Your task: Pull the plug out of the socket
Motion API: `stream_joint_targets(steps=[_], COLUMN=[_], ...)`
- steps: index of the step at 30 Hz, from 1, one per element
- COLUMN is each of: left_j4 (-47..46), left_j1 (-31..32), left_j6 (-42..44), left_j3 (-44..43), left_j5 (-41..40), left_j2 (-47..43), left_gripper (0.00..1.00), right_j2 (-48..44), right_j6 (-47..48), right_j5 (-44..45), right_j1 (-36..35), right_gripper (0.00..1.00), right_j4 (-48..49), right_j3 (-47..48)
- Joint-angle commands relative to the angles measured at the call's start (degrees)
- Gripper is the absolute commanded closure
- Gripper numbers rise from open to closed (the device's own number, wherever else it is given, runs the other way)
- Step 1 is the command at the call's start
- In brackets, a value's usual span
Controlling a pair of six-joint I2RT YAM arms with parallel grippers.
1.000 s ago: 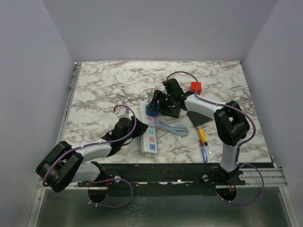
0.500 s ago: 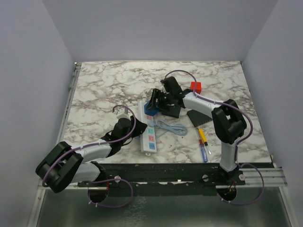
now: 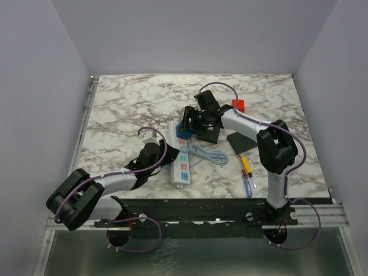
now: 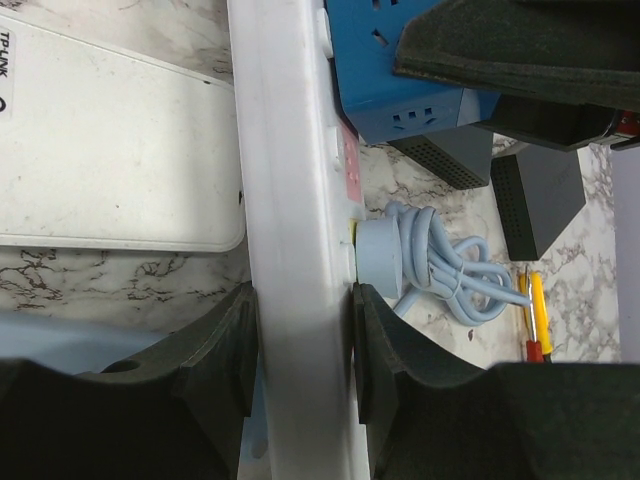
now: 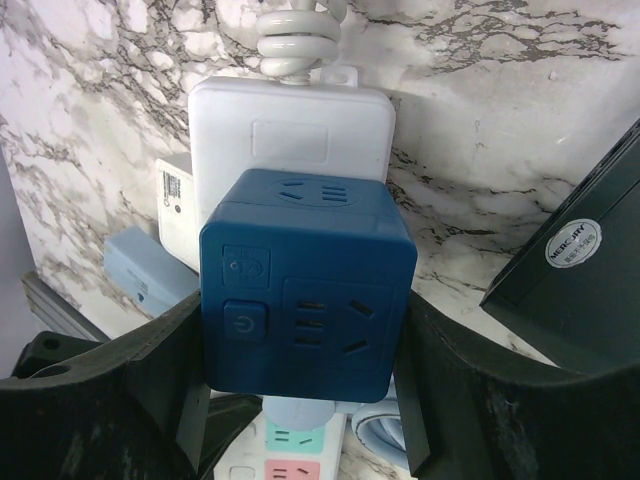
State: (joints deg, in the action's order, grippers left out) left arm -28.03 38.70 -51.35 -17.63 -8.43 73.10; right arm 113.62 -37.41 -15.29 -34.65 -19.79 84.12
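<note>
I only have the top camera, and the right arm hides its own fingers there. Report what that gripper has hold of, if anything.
Observer: In the right wrist view, the right gripper is shut on the plug, a dark blue cube, with a finger against each side.
Operator: Now give me the left gripper's hold.
Observer: In the left wrist view, the left gripper clamps the socket across its long edges, with the fingers pressed to it.
Operator: Tell me what else is near that grip.
Observer: A light-blue round plug with a bundled cable sits against the socket's outlet face, just past the fingers. I cannot tell whether it is plugged in.
</note>
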Motion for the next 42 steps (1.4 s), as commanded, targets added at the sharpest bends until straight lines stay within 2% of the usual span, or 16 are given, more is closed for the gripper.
stream_joint_targets(steps=[1, 9, 17, 22, 30, 42], left_j4=[13.91, 14.67, 14.73, 12.67, 10.02, 10.1], left_j1=[0.41, 0.38, 0.17, -0.19, -0.14, -0.16], left_j6=[5.5, 3.49, -1.07, -1.81, 3.42, 9.77], left_j3=[2.43, 2.46, -2.37, -2.89, -0.08, 3.65], left_j5=[-1.37, -2.72, -6.45, -5.01, -2.84, -1.51], left_j2=[1.89, 1.08, 5.14, 7.76, 4.76, 0.16], left_gripper=[1.0, 1.0, 1.0, 1.0, 1.0, 1.0], right_j2=[-1.04, -2.18, -7.68, -9.14, -6.91, -0.32], right_j6=[2.38, 1.82, -3.96, -6.24, -3.32, -0.36], right_j5=[8.08, 7.15, 11.73, 12.96, 13.61, 8.75], right_j1=[3.4, 3.32, -2.09, -4.18, -3.95, -0.24], right_gripper=[1.0, 1.0, 1.0, 1.0, 1.0, 1.0], right_j4=[4.79, 5.47, 13.29, 16.3, 10.99, 6.65], right_j3=[4.6, 3.12, -11.23, -16.16, -9.42, -0.23])
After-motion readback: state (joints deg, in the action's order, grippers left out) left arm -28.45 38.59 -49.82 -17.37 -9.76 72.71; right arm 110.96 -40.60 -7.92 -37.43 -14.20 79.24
